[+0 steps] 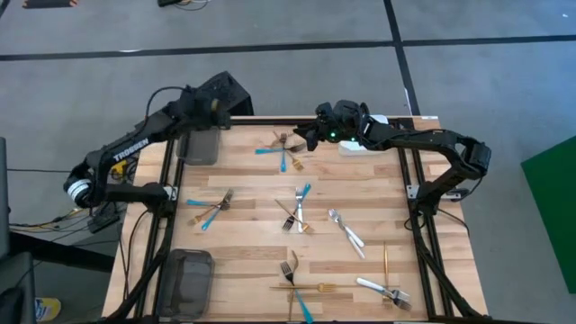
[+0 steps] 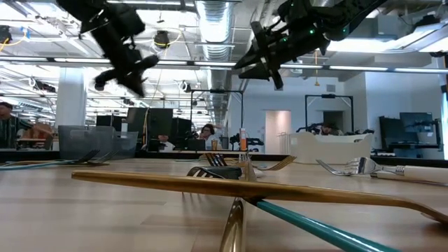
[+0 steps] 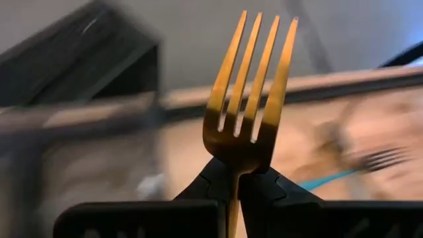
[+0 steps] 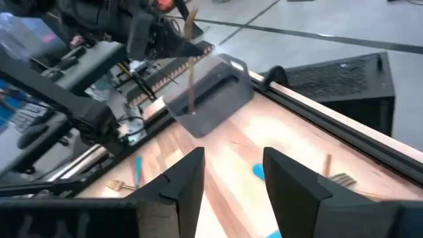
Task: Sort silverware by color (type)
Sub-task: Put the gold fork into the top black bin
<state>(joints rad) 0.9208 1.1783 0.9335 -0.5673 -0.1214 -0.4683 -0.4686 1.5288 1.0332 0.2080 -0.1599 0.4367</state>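
a gold four-tined metal fork sits clamped upright in the left gripper, likely bound for the dark tray, while the right gripper hangs open.

A gold fork stands upright, tines up, pinched at its neck. The other silverware, blue-handled, gold and silver pieces, lies scattered in small crossed clusters across the tabletop.

Bright overhead lighting, wrist views motion-blurred
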